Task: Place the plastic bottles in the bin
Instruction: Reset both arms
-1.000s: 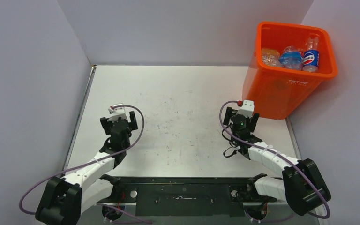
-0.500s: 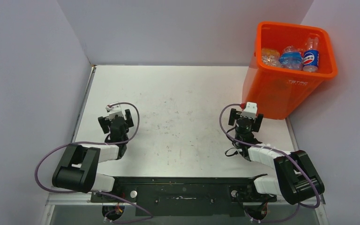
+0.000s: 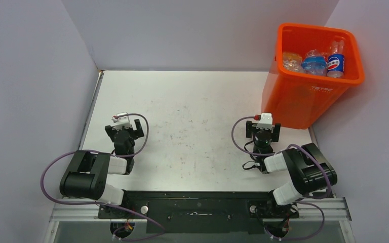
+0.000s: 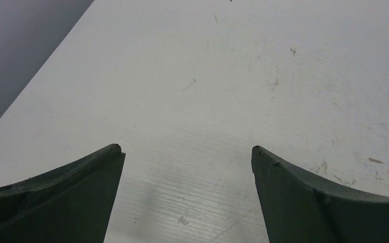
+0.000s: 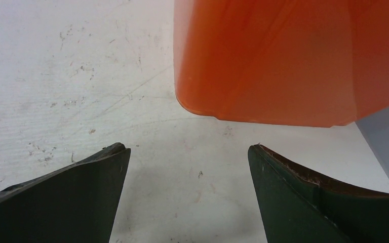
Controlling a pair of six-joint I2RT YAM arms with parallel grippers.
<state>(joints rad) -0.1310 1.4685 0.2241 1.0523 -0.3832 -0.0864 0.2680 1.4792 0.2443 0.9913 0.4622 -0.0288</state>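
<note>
- Left gripper (image 3: 127,129): jaws wide apart, nothing between them, only bare white surface (image 3: 192,101) underneath.
- From the left wrist view, left gripper (image 4: 186,149) low over scuffed, speckled surface (image 4: 243,76); both dark fingertips (image 4: 96,169) in frame, the gap between them empty.
- Right gripper (image 3: 263,129): jaws likewise spread, holding nothing.
- Just ahead of the right gripper and a little to its right: the bin (image 3: 299,98), bright orange, upright, near the fingers but not touching them.
- From the right wrist view, the bin (image 5: 273,61) close in front of the right gripper (image 5: 188,147): lower wall and rounded bottom corner only, with a strip of marked surface (image 5: 81,76) in between.
- Inside the bin, beyond and above the right gripper: plastic bottles (image 3: 314,62) heaped together, crumpled clear ones with blue labels, plus one upright with a round red, white and blue label.
- Well apart from the left gripper, far off to its right: that same bin.
- Both arms folded back close to their bases, behind the grippers.
</note>
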